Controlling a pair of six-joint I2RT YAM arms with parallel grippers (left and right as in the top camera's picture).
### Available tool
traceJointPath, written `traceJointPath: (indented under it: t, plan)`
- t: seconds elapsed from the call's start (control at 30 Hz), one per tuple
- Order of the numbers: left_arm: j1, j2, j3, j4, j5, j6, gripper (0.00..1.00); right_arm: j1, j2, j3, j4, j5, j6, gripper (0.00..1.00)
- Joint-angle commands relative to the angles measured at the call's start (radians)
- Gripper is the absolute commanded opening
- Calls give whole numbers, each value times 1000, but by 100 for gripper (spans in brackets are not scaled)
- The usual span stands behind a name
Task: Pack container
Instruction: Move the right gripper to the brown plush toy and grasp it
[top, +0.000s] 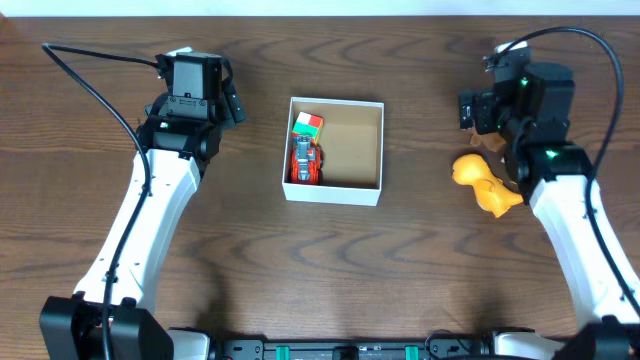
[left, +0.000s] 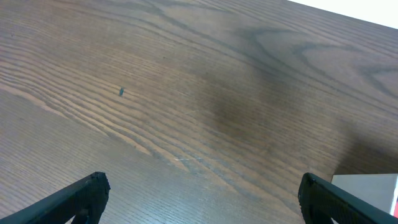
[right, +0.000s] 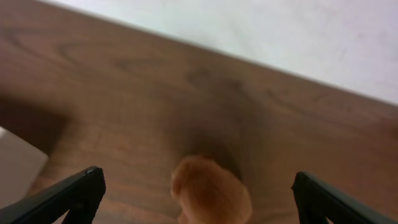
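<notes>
The container (top: 350, 188), a square white-walled box with a tan inside, sits mid-table. In its left part lie a red, green and white cube (top: 307, 125) and a red toy vehicle (top: 305, 160). A yellow toy (top: 485, 185) lies on the table to the right, partly under my right arm. My right gripper (top: 482, 130) hangs open beyond it, near a brown toy; in the right wrist view the brown toy shows blurred between the wide-apart fingers (right: 74, 194). My left gripper (top: 233, 104) is open to the left of the container, over bare wood (left: 202, 186), with the box corner (left: 367, 186) at the right.
Dark wood table (top: 420, 270) all round the box. Its far edge (right: 249, 59) runs close behind the right gripper. A black cable (top: 95, 95) loops from the left arm, and another arcs over the right arm (top: 600, 60).
</notes>
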Motion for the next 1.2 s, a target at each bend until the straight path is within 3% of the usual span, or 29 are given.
traceJointPath:
  t: [0.0,0.2,0.53,0.6,0.73,0.77,0.87,0.9,1.0,1.03,1.07,1.1,1.17]
  plan:
    - [6,-4,16,-3,-2,-5,98,-27,44,19,-12,82,-58,99]
    - [6,-4,16,-3,-2,-5,98,-55,160,19,3,24,-288,99]
    - [6,-4,16,-3,-2,-5,98,-132,322,19,14,27,-299,96]
    - [6,-4,16,-3,-2,-5,98,-149,355,19,15,26,-295,90]
    - [6,-4,16,-3,-2,-5,98,-160,393,19,16,26,-295,50]
    - [6,-4,16,-3,-2,-5,98,-159,393,19,19,25,-295,52]
    - [6,-4,16,-3,-2,-5,98,-159,393,19,46,11,-292,70]
    - [6,-4,16,-3,-2,-5,98,-159,393,19,51,8,-292,71]
    - [6,-4,16,-3,-2,-5,98,-159,393,19,56,-8,-292,50]
    - [6,-4,16,-3,-2,-5,98,-158,393,19,59,-12,-291,57]
    - [6,-4,16,-3,-2,-5,98,-158,393,19,61,-15,-292,74]
    - [6,-4,16,-3,-2,-5,98,-159,393,19,68,-15,-292,99]
    - [6,-4,16,-3,-2,-5,98,-159,393,19,81,-14,-292,99]
